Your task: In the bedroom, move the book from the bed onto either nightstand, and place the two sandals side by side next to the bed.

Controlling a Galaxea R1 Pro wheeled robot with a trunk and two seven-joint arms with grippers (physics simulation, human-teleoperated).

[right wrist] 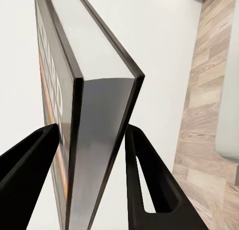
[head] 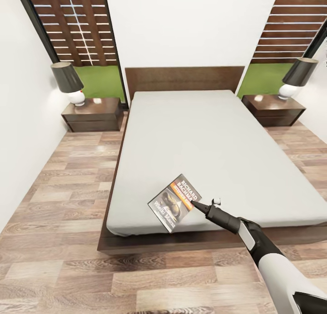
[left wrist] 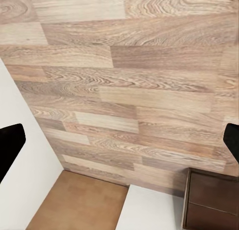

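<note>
The book (head: 175, 202), dark-covered with an orange band and white lettering, is tilted just above the bed's (head: 190, 137) grey mattress near its front edge. My right gripper (head: 196, 204) is shut on its right edge. In the right wrist view the book (right wrist: 99, 115) stands edge-on between the two black fingers (right wrist: 30, 165), which press on both covers. A dark nightstand (head: 93, 114) stands left of the headboard and another nightstand (head: 272, 109) stands right of it. My left gripper (left wrist: 122, 140) is open over bare wood floor. The sandals are out of view.
Each nightstand carries a lamp with a dark shade, one at the left (head: 68, 82) and one at the right (head: 297, 78). Wood-plank floor (head: 59, 259) runs along both sides and the foot of the bed. A dark cabinet corner (left wrist: 211, 200) lies below my left gripper.
</note>
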